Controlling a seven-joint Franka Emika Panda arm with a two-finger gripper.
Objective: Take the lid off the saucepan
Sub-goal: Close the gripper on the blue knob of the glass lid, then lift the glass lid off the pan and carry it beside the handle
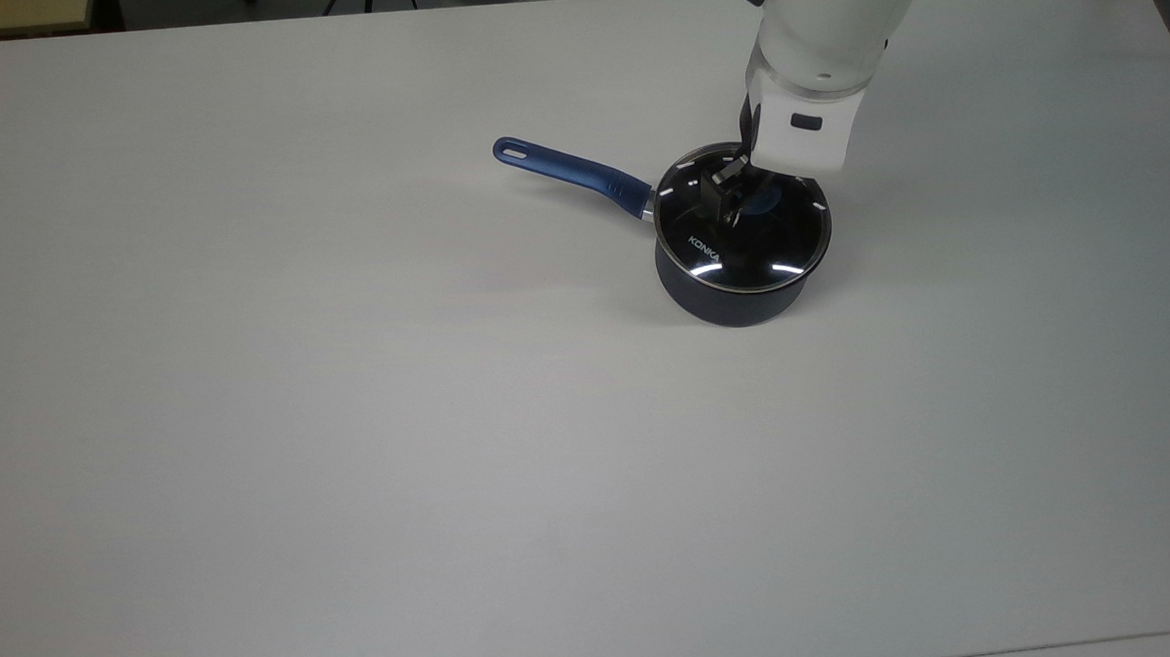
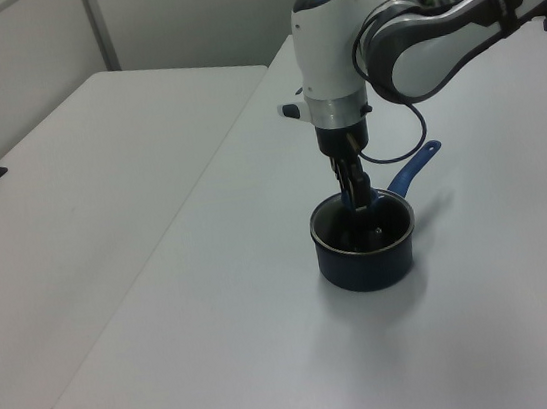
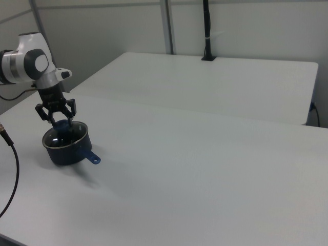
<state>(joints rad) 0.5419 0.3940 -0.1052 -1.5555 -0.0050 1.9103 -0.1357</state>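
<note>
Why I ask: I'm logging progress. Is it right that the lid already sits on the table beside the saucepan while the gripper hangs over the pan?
Not quite. The lid is not on the table; it is seated on the saucepan, as the top view shows. The rest holds: the gripper hangs over the pan, at the lid's blue knob.

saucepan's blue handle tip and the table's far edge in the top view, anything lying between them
Nothing: in the top view, bare white table runs from the long blue handle's slotted tip to the far edge.
</note>
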